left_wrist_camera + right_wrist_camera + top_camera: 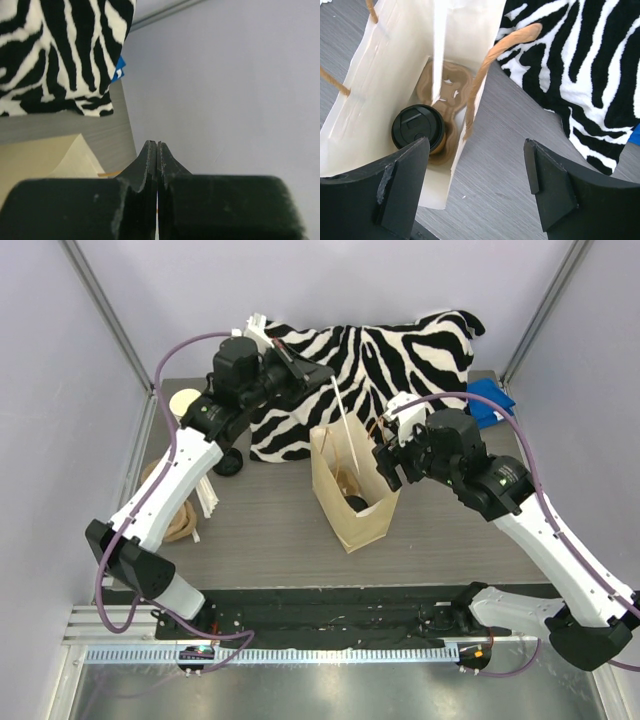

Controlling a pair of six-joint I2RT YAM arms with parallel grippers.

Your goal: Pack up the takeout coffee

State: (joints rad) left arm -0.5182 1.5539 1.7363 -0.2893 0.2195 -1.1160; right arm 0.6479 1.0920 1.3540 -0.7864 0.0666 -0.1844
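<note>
The takeout coffee [417, 127], a kraft cup with a black lid, stands inside the open cream paper bag [340, 525] on a brown cup carrier [442, 82]. Its lid shows in the top view [355, 503]. My right gripper [476, 145] is open and empty, hovering above the bag's right rim [388, 465]. My left gripper [328, 380] is above and behind the bag, shut on a thin white strip [343, 415] that runs down into the bag. In the left wrist view its fingers [150, 160] are pressed together with a pale sliver between them.
A zebra-striped cloth [380, 350] lies behind the bag, with a blue object [490, 400] at its right. A loose black lid [228, 465], a cream round cup top [187, 400], white strips [205, 495] and a brown cup carrier lie at the left.
</note>
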